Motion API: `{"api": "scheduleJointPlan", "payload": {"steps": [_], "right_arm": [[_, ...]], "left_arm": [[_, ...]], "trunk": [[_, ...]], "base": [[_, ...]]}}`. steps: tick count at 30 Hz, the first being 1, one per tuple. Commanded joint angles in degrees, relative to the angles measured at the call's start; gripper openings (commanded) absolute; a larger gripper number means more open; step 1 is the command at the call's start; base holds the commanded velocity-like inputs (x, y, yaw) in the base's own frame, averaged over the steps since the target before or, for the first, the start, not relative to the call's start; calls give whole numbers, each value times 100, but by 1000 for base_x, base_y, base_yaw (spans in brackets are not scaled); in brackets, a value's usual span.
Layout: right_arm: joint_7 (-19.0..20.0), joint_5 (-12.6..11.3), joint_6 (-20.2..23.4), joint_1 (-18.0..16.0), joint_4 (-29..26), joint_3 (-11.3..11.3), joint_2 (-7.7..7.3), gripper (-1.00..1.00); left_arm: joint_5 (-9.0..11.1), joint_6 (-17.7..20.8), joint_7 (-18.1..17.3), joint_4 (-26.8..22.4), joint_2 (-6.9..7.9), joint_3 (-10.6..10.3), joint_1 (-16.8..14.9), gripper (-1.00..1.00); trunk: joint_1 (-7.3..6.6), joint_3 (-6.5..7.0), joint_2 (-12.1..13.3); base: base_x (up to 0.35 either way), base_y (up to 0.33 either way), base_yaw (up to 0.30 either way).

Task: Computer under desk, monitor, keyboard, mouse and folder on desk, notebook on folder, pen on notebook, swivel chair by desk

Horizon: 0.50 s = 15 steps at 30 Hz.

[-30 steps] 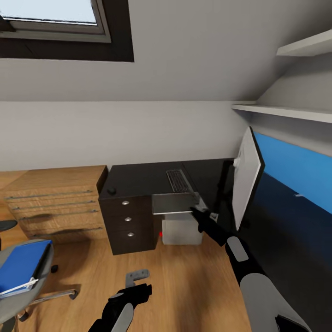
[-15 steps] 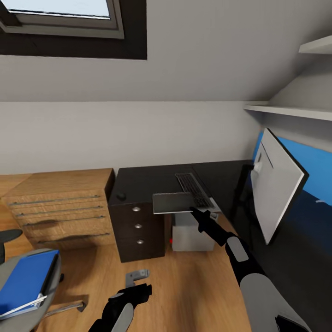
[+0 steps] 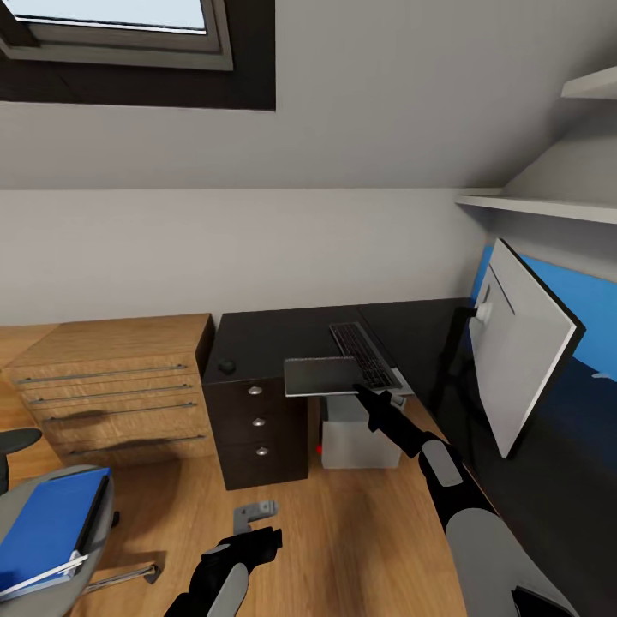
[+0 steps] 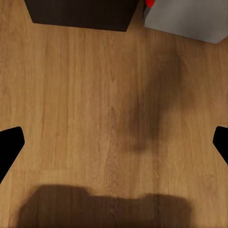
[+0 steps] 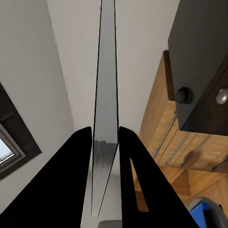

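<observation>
My right gripper [image 3: 364,392] is shut on the notebook [image 3: 326,377], a thin grey rectangle held flat just off the front edge of the black desk [image 3: 283,336]. In the right wrist view the notebook [image 5: 105,95] shows edge-on between the fingers [image 5: 76,156]. The keyboard [image 3: 364,353] lies on the desk behind it, and the mouse [image 3: 226,367] sits at the desk's left corner. At the right the monitor [image 3: 523,351] stands tilted. Under the desk is the grey computer [image 3: 360,435]. The blue folder [image 3: 47,524] lies on the swivel chair [image 3: 34,591]. My left gripper [image 3: 255,544] hangs open over the floor.
The dark drawer unit [image 3: 257,424] stands under the desk's left end, with a low oak cabinet [image 3: 107,386] beside it. White shelves [image 3: 531,206] and a blue wall panel [image 3: 591,317] are at the right. A skylight [image 3: 128,34] is above. Oak floor [image 4: 95,95] lies below my left gripper.
The whole view has swung, so the desk, cabinet and monitor sit further right in the picture. Both arms keep their place, and the right gripper still holds the notebook.
</observation>
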Motion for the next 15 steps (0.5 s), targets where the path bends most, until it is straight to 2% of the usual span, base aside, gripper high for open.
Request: {"api": "scheduleJointPlan", "payload": {"steps": [1,12,15], "right_arm": [[14,-20,37,-5,1,-32,8,-100],[12,-161,43,-4,-10,-32,4,-100],[9,-287,46,-4,-10,-39,-2,-100]], "left_arm": [[60,7,57,-8,2,-10,-4,100],[63,7,50,-8,1,-10,-4,100],[61,7,49,-8,1,-10,-4,100]], "trunk": [[0,-6,-4],[0,-6,-4],[0,-6,-4]], "base": [[2,2,0],[0,0,0],[0,0,0]]}}
